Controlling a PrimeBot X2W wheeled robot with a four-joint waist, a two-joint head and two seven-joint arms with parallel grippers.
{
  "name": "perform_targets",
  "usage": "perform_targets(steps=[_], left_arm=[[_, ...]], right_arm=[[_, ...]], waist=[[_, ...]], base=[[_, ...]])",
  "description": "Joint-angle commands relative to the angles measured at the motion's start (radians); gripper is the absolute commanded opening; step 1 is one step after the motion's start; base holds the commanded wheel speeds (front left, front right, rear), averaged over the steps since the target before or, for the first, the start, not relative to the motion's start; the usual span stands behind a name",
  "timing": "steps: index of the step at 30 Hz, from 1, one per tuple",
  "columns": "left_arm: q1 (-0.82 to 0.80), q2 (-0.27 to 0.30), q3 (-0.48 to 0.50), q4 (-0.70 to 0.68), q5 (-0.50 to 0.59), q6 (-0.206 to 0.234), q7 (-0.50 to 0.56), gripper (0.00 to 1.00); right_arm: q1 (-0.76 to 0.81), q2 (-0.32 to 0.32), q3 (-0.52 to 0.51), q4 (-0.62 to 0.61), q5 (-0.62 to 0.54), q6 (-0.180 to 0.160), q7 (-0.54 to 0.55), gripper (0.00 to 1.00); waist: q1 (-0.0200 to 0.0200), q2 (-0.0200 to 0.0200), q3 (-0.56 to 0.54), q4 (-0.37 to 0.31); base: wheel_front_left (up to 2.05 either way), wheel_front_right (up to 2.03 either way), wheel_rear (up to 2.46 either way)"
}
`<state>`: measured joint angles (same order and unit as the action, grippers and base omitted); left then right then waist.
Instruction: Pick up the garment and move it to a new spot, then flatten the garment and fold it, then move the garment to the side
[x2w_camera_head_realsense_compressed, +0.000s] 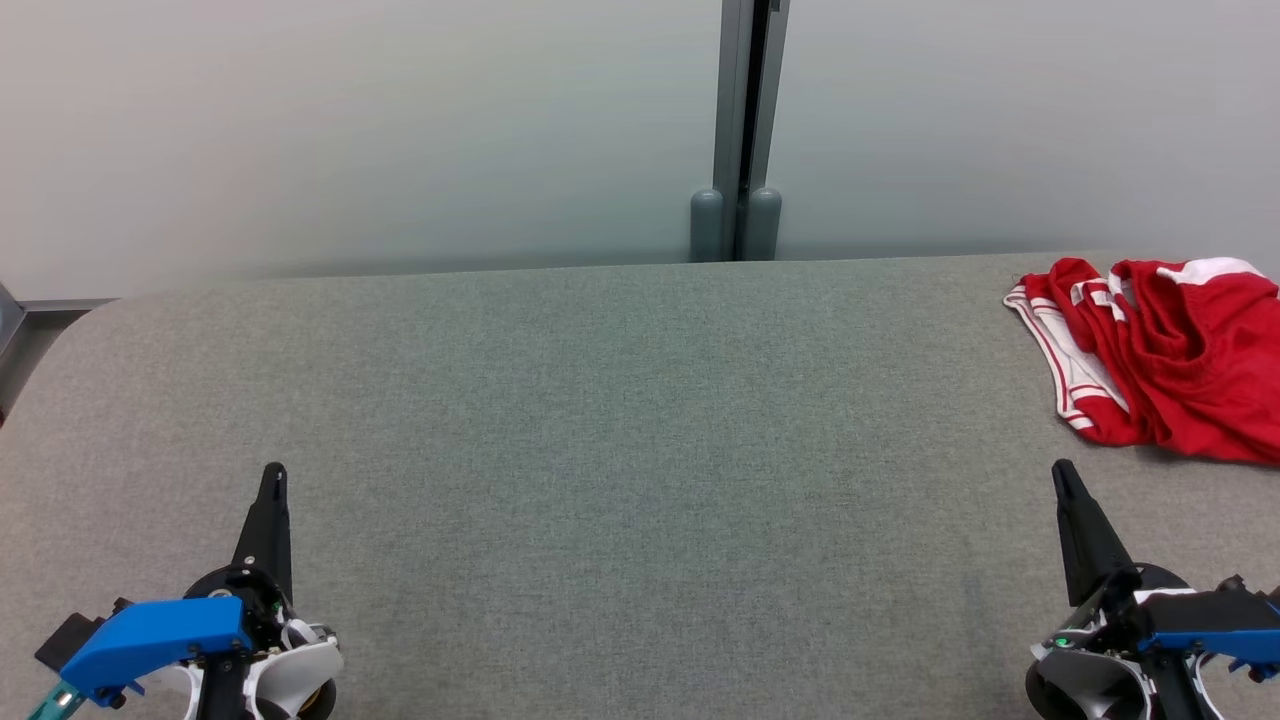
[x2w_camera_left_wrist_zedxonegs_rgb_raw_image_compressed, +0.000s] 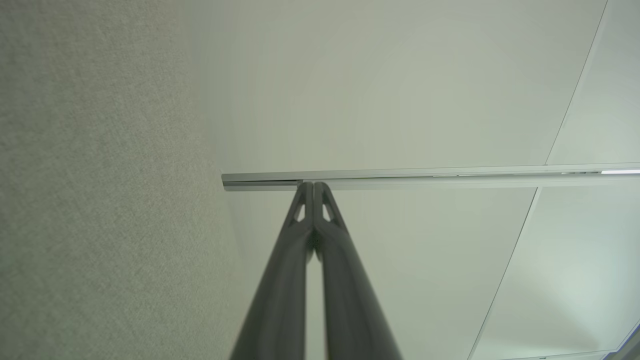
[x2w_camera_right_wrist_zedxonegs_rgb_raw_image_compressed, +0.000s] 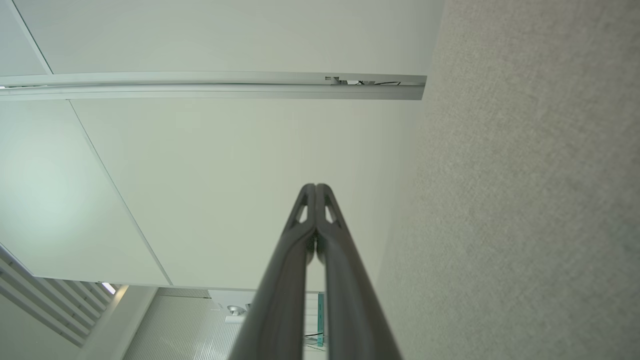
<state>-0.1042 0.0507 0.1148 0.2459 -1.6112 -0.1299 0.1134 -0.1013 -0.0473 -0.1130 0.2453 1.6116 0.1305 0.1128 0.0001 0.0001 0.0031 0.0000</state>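
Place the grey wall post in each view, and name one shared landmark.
Head view: post upright at top centre, behind the table.
Left wrist view: post level across the middle, running right from the table.
Right wrist view: post level near the top, running left from the table.
Shared landmark: the grey table.

You have the garment (x2w_camera_head_realsense_compressed: 1165, 370) lying on the surface (x2w_camera_head_realsense_compressed: 640, 450) at its far right, close to the back edge. Your left gripper (x2w_camera_head_realsense_compressed: 273, 470) sits over the near left of the surface. Your right gripper (x2w_camera_head_realsense_compressed: 1060, 468) sits over the near right, just in front of the garment and apart from it. Behind the surface stands a wall (x2w_camera_head_realsense_compressed: 350, 130), with an upright post (x2w_camera_head_realsense_compressed: 742, 120) right of centre.
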Motion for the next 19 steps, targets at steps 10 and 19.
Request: perform_targets(steps=[10, 19], left_arm=[[-0.01, -0.002, 0.002, 0.0, -0.003, -0.004, 0.004, 0.0], [-0.01, -0.002, 0.002, 0.0, -0.003, -0.004, 0.004, 0.0]], right_arm=[[-0.014, -0.005, -0.002, 0.002, 0.003, 0.0, 0.003, 0.0], [-0.013, -0.005, -0.002, 0.002, 0.003, 0.0, 0.003, 0.0]], waist=[[-0.0001, -0.0001, 0.0, 0.0], [-0.0001, -0.0001, 0.0, 0.0]], base=[[0.0, 0.0, 0.0], [0.0, 0.0, 0.0]])
